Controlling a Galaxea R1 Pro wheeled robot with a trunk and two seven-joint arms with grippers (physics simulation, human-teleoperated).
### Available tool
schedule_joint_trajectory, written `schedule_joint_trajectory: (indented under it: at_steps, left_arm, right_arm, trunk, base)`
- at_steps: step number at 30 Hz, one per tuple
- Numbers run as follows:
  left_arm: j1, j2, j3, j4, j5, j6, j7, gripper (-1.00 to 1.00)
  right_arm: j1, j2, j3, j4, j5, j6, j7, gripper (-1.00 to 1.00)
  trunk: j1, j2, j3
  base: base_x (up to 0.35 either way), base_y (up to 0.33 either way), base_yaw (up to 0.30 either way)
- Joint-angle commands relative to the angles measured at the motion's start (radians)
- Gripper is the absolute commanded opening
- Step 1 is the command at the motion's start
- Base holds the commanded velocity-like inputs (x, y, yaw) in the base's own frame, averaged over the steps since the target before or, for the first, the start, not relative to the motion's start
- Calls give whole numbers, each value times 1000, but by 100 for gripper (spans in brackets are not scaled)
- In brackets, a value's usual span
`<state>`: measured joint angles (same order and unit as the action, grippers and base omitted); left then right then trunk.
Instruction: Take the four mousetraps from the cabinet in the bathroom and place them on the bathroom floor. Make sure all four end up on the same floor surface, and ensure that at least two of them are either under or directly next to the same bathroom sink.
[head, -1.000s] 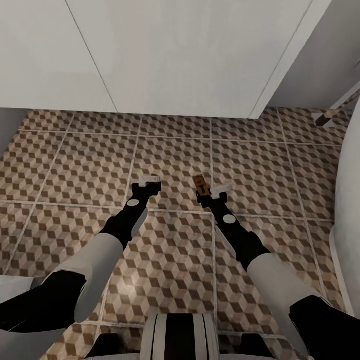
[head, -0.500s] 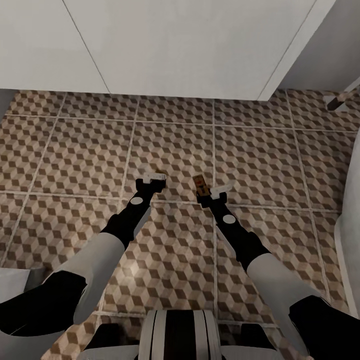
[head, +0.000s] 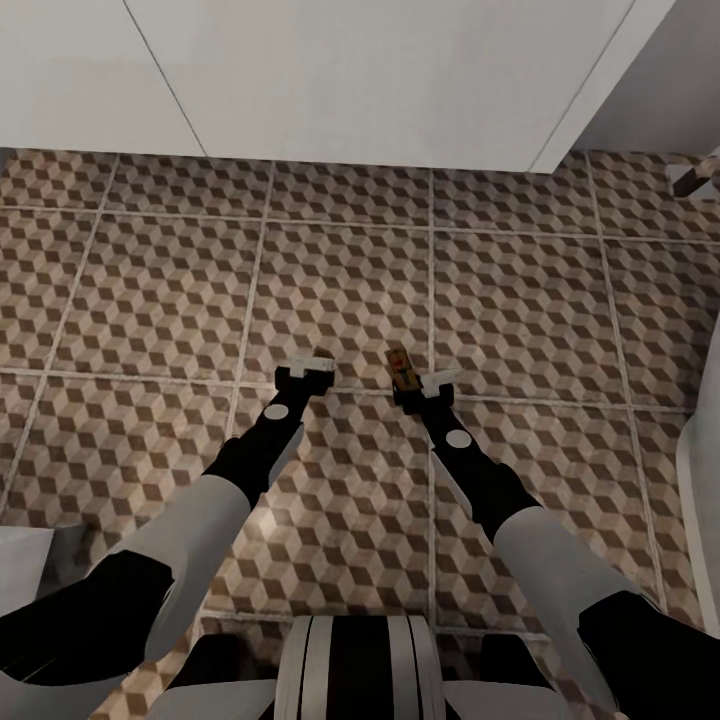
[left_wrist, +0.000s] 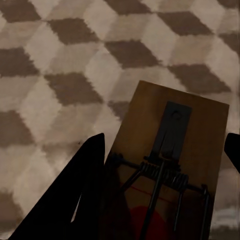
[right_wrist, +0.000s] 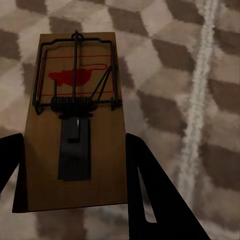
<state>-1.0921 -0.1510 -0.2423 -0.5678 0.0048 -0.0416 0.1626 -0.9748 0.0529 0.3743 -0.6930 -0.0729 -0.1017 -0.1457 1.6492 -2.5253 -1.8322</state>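
a: two mousetraps are showing — one mousetrap (right_wrist: 75, 130) is sitting clamped in the right gripper (head: 415, 385), the other trap (left_wrist: 167, 165) is gripped by the left gripper (head: 305, 372), both low over the bathroom floor (head: 330, 290).

b: if either is dropping tilted, it's likely skidding away from the white vanity (head: 330, 80).

Matt wooden mousetraps (right_wrist: 75, 125) with dark metal springs; matt tiled bathroom floor (head: 520, 300).

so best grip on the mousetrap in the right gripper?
Across the two long edges of the mousetrap, near the plain end behind the spring, as the right gripper has it now. The flat board offers parallel sides; the wire bar and red mouse print stay clear.
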Motion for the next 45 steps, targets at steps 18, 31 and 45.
schedule_joint_trajectory:
  at_steps: [18, 31, 45]
  left_arm:
    - [47, 3, -17, -33, -5, -11, 11, -100]
    - [168, 7, -18, -273, -5, -18, 10, -100]
    - [222, 10, -18, -280, -9, -18, 8, -100]
  right_arm:
    - [1, -1, 6, 39, -7, -120, -12, -100]
    - [2, -1, 6, 46, -5, -159, -13, -100]
    - [2, -2, 6, 46, -5, -159, -16, -100]
  trunk:
    - [0, 0, 0]
    - [0, 0, 0]
    - [0, 0, 0]
  base:
    - [0, 0, 0]
    - [0, 0, 0]
    - [0, 0, 0]
